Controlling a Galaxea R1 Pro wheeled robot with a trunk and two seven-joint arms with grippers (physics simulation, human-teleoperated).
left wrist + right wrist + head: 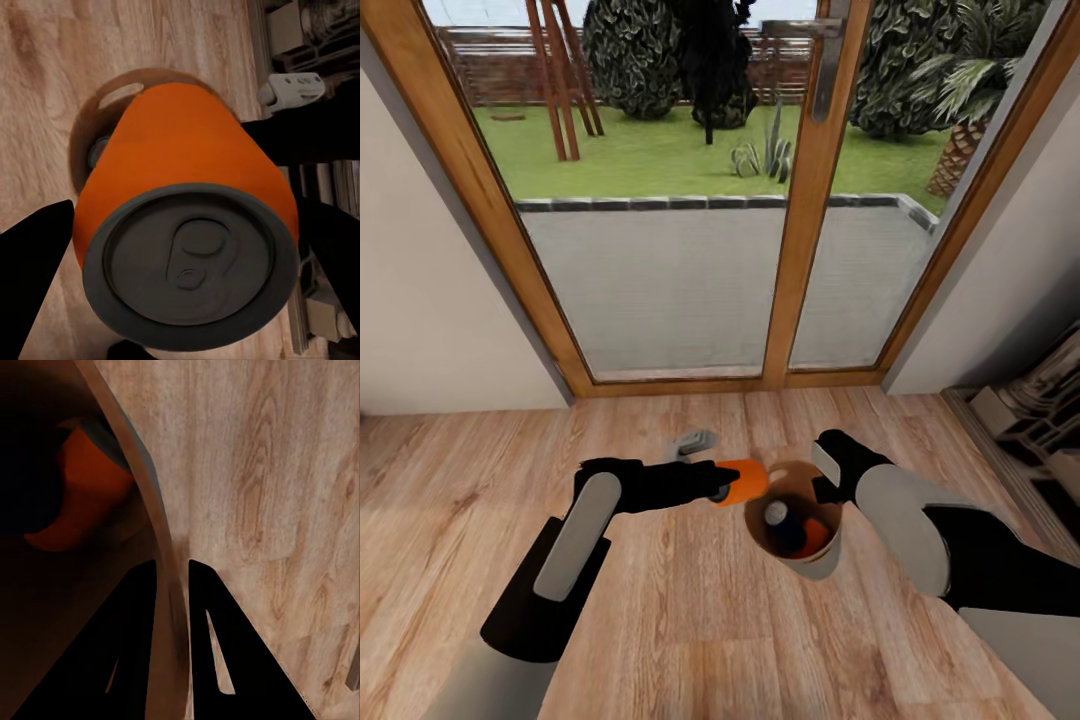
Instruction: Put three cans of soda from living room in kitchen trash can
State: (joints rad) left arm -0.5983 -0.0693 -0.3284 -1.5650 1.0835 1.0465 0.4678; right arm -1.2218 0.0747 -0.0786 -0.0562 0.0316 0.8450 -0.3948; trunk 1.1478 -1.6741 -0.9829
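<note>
Left hand (728,485) pinches an orange soda can (745,481) sideways at frame centre, just beside the rim of the trash can (822,564). In the left wrist view the can's grey top (191,264) faces the camera between dark fingers (34,247). Right hand (174,585) is pressed onto the bin wall (142,487), one finger inside, one outside. Inside the bin: a blue can (780,522) and another orange can (815,537). Wood floor (690,640) below, glass doors (660,200) across the upper frame.

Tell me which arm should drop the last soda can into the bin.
Left. Its claw already holds the orange can beside the bin's rim; the right claw is clamped on the bin wall, holding it up.
</note>
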